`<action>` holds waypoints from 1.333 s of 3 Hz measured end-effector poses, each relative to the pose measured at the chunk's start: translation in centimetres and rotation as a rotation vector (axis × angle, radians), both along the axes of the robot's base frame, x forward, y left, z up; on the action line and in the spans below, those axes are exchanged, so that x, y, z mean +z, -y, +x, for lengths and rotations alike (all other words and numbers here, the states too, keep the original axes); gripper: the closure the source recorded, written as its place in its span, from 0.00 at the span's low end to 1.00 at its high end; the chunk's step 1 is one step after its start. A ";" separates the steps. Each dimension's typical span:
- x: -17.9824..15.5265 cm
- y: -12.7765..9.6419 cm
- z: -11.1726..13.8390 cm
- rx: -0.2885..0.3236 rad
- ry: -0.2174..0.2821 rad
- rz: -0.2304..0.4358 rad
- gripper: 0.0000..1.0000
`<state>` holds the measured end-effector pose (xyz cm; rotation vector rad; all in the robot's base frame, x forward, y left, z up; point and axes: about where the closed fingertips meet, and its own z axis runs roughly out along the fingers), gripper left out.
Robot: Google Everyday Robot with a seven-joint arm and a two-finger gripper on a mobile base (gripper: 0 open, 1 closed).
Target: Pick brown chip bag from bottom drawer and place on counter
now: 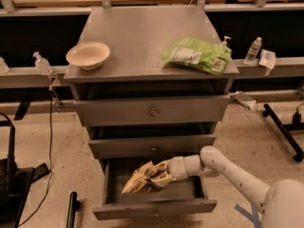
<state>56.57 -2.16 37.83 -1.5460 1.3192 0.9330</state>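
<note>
Jaws gripping brown chip bag [141, 180], inside open bottom drawer [154, 209], lettering unreadable

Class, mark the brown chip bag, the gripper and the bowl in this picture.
brown chip bag [138, 182], camera view, on its crinkled brown middle.
gripper [160, 174], camera view, between its fingertips, clamped on the bag above the bottom drawer [154, 208].
bowl [88, 56], camera view, inside its hollow.

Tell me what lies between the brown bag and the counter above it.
Camera view: the top drawer and middle drawer, both shut, below the counter. The gripper, jaws shut on the brown bag, hangs over the open bottom drawer.
</note>
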 end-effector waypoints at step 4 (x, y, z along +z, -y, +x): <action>11.1 1.6 1.5 -0.003 0.099 0.129 1.00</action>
